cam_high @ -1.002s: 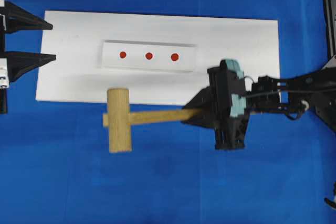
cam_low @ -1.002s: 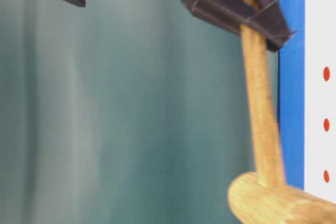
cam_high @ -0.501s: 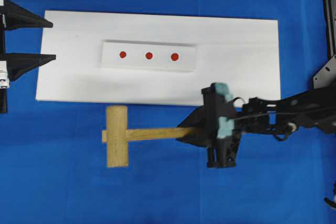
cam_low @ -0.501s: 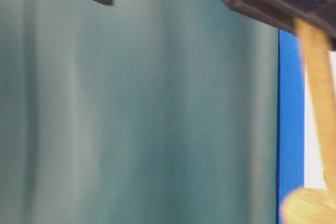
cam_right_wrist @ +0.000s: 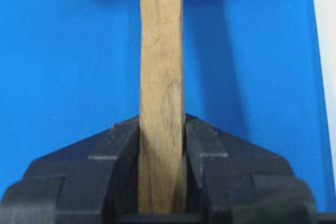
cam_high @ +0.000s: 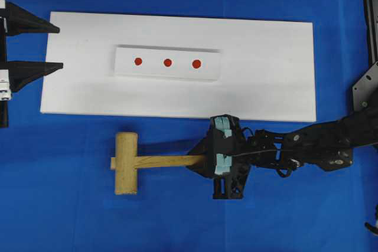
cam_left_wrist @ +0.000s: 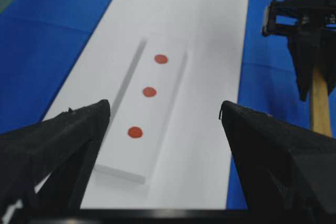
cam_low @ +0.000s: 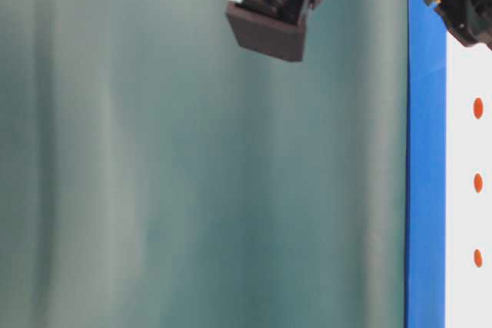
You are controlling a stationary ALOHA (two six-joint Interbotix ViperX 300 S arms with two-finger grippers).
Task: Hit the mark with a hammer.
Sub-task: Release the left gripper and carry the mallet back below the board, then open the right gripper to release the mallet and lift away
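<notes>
The hammer (cam_high: 126, 163), a light wooden mallet, is over the blue cloth in front of the white board (cam_high: 266, 75). Its head points left. My right gripper (cam_high: 198, 160) is shut on the far end of the handle (cam_right_wrist: 161, 77), one finger pressed on each flat side. Three red marks (cam_high: 168, 62) sit in a row on a raised white strip (cam_high: 209, 69) on the board, clear of the hammer. At the board's left end my left gripper (cam_high: 60, 46) is open and empty. In its wrist view the marks (cam_left_wrist: 149, 92) lie ahead between the fingers (cam_left_wrist: 79, 129).
Blue cloth (cam_high: 71, 216) surrounds the board on all sides. The right arm (cam_high: 313, 146) stretches in from the right, in front of the board. At table level only the marks (cam_low: 478, 183) and part of the right wrist block (cam_low: 269, 5) show; the hammer is out of that frame.
The right gripper has carried the hammer off the board's front edge, toward the front of the table and slightly left. It has left the table-level view. The left gripper has not moved.
</notes>
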